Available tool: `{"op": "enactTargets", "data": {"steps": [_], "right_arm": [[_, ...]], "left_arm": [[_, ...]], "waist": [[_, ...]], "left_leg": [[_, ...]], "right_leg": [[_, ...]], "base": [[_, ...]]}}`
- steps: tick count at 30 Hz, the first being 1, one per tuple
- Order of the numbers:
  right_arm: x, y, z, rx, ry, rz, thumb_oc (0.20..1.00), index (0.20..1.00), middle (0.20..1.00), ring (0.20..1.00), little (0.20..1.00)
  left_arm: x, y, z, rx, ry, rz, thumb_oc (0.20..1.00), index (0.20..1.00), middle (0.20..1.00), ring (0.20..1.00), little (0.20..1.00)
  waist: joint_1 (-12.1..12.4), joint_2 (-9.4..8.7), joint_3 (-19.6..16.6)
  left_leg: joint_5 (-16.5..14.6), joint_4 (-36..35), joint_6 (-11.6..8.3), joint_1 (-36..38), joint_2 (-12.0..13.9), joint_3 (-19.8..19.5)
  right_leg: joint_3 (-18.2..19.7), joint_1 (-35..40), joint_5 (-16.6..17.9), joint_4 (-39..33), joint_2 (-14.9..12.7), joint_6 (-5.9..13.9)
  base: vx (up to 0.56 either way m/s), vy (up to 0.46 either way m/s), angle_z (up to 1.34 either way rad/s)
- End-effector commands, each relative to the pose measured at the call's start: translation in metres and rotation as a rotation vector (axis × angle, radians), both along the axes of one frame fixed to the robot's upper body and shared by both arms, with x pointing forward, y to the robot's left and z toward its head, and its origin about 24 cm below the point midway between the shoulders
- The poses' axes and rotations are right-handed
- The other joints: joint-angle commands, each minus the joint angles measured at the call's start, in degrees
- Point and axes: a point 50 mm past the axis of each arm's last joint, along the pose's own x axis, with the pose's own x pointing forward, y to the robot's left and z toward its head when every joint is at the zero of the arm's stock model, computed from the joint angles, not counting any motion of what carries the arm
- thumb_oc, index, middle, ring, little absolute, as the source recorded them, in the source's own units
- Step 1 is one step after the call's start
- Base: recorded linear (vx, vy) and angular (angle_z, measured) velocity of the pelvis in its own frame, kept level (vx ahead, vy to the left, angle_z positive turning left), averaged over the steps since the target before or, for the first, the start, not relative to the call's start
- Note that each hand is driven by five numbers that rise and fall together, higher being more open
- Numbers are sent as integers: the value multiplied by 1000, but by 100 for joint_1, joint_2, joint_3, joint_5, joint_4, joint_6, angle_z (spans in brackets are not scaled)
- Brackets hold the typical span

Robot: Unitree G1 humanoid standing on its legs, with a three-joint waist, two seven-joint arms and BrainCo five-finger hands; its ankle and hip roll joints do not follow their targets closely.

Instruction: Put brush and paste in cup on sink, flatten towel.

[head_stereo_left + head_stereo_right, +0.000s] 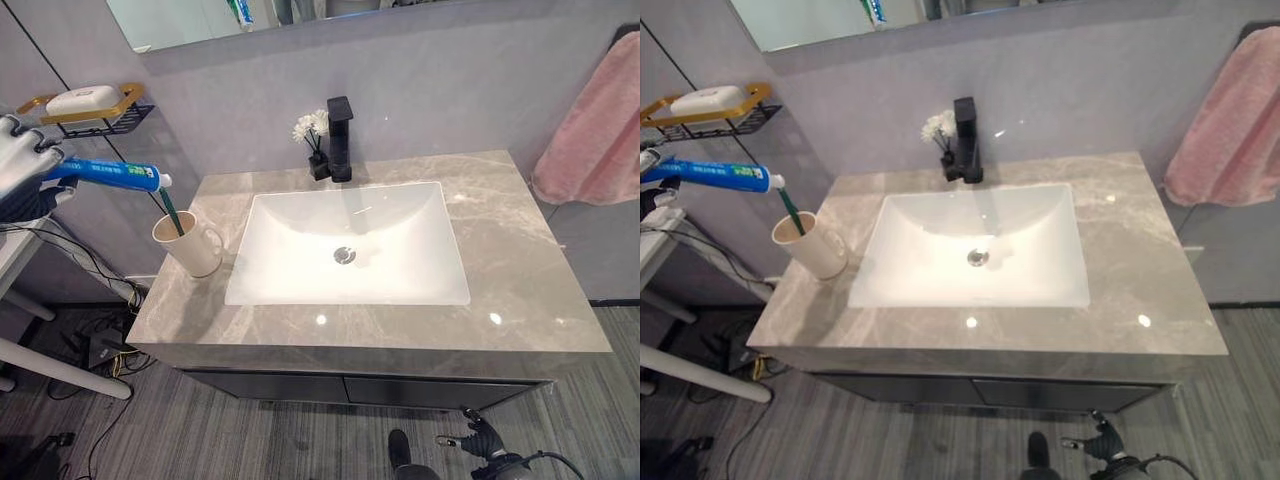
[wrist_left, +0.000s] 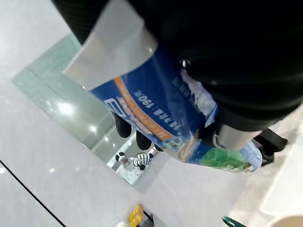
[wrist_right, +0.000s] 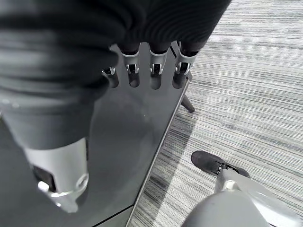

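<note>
While the left hand [image 1: 25,165] has its fingers clamped on the blue toothpaste tube [image 1: 110,176], the tube lies level above the cup [image 1: 190,245], which stands on the worktop [image 1: 520,290] left of the sink [image 1: 350,250] with a green toothbrush [image 1: 172,212] inside. A pink towel [image 1: 595,125] hangs at right. The right hand [image 3: 142,71] hangs low by the cabinet, fingers straight and apart.

Paste tube [image 2: 156,123] carried upside-down print reading "190" beside small characters; nothing else was legible.
</note>
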Motion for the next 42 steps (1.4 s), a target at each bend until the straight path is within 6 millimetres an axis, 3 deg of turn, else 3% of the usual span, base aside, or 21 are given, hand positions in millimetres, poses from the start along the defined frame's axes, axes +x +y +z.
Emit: {"op": "enactTargets", "data": {"steps": [1,27,42], "right_arm": [[18,2,11,-4,-91,64,1000,1000,1000,1000,1000],[12,2,16,-3,-111,86,1000,1000,1000,1000,1000],[17,3,19,-3,-128,109,1000,1000,1000,1000,1000]], "left_arm": [[-5,16,53,116,-141,116,200,200,200,200,200],[-3,11,56,184,-73,122,200,200,200,200,200],[-2,-4,62,222,-67,71,200,200,200,200,200]], "waist": [[-214,-173,-91],[-214,-207,150],[-252,-253,246]], "left_leg": [[350,24,-67,-348,-238,232],[407,24,-35,-702,-305,287],[446,24,-40,-852,-295,260]], "right_leg": [[101,837,-648,-3,-400,449],[168,414,-475,-3,-467,537],[164,267,-432,-3,-467,545]], "base": [[0,0,0],[-4,7,-1],[0,0,0]]}}
